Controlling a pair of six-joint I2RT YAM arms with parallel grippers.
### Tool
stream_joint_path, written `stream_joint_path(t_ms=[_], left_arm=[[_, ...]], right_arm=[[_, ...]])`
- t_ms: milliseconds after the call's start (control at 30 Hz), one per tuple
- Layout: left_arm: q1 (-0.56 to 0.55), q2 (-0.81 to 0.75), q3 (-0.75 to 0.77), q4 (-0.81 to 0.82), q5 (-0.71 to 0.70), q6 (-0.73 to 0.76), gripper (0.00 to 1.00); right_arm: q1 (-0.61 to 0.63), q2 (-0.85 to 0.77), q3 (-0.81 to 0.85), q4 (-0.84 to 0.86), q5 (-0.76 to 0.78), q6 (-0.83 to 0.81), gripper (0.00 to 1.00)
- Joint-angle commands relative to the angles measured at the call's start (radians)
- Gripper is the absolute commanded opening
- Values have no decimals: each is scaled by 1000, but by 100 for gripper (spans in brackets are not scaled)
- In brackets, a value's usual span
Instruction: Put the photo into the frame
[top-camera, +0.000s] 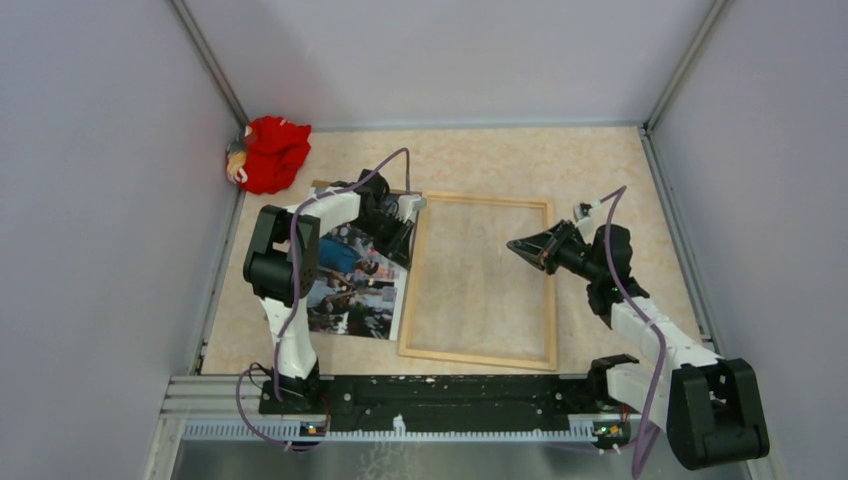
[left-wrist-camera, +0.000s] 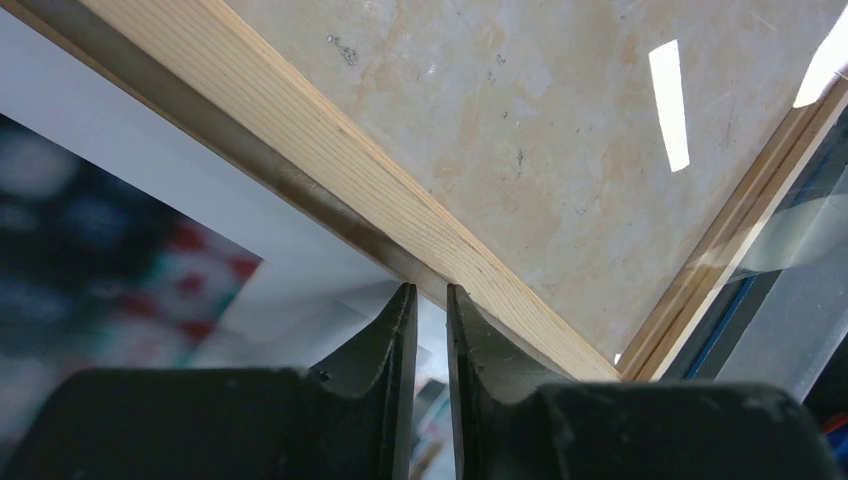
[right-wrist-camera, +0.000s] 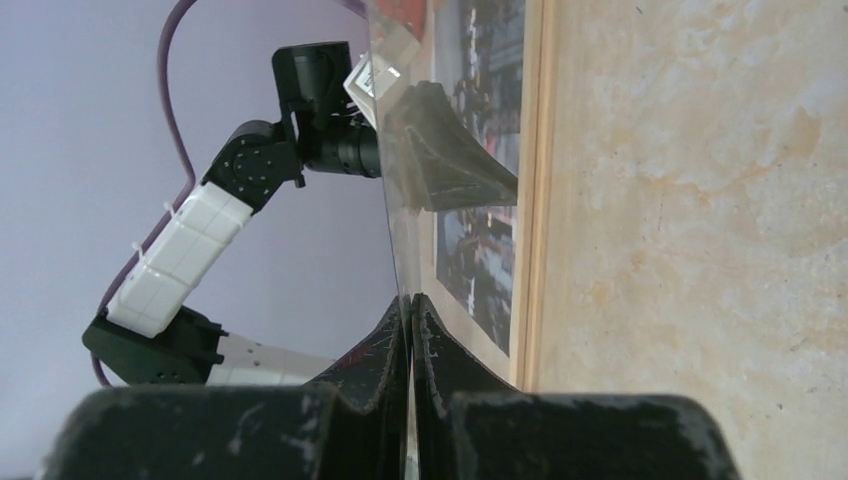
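Note:
The light-wood frame (top-camera: 480, 352) lies flat mid-table; it also shows in the left wrist view (left-wrist-camera: 330, 150) and the right wrist view (right-wrist-camera: 533, 200). The photo (top-camera: 350, 295) lies face up left of it, partly under my left arm, blurred in the left wrist view (left-wrist-camera: 100, 250). My left gripper (top-camera: 405, 225) sits low at the middle of the frame's left side over the photo's white border, jaws a narrow gap apart (left-wrist-camera: 431, 290), nothing seen gripped. My right gripper (top-camera: 515, 245) hovers over the frame's middle, shut (right-wrist-camera: 411, 300) on the edge of the clear pane (right-wrist-camera: 400, 200), which is raised on edge.
A red cloth bundle (top-camera: 270, 152) lies in the far-left corner. A strip of brown cardboard (top-camera: 322, 185) shows behind my left arm. Grey walls close the table on three sides. The arm bases' rail (top-camera: 440, 390) runs along the near edge.

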Motion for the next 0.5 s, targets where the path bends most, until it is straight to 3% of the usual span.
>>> stream_joint_path(t_ms=[0,233,467], left_arm=[[-20,15,-15,15,0,17,23],[-20,10,-17,17,0,16,22],[-20,10,-17,16,-3,20,21]], right_arm=[[-1,-12,-14,173,-30,90,0],[-1,-26,-11,191,-33,101,0],[-1,-24,6,99,-40,23,0]])
